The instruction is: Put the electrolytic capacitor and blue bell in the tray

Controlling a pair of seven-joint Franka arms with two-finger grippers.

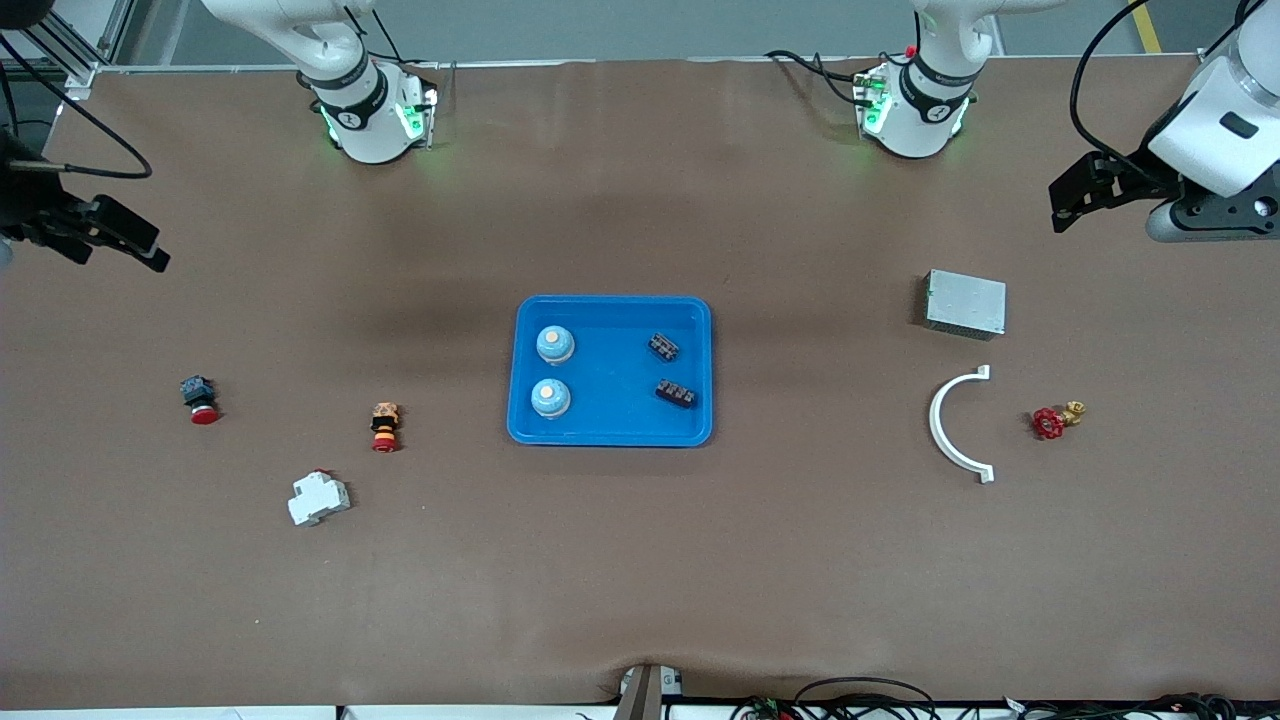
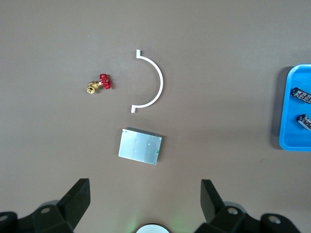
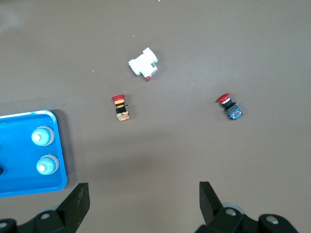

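Observation:
The bright blue tray [image 1: 610, 432] lies in the middle of the table. Inside it stand two pale blue bells [image 1: 554, 345] [image 1: 550, 398] at the right arm's end, and two small dark electrolytic capacitors [image 1: 663, 347] [image 1: 676, 393] at the left arm's end. The right wrist view shows the bells [image 3: 42, 136] in the tray [image 3: 62, 165]; the left wrist view shows the capacitors [image 2: 302, 95] and the tray's [image 2: 284, 141] corner. My left gripper [image 1: 1062, 205] [image 2: 144, 183] hangs open and empty over the table's left-arm end. My right gripper [image 1: 155, 252] [image 3: 143, 187] hangs open and empty over the right-arm end.
Toward the left arm's end lie a grey metal box [image 1: 965, 302], a white half-ring clamp [image 1: 945, 425] and a red-handled brass valve [image 1: 1055, 420]. Toward the right arm's end lie a red push button [image 1: 200, 398], an orange-and-red switch [image 1: 385, 427] and a white breaker [image 1: 318, 497].

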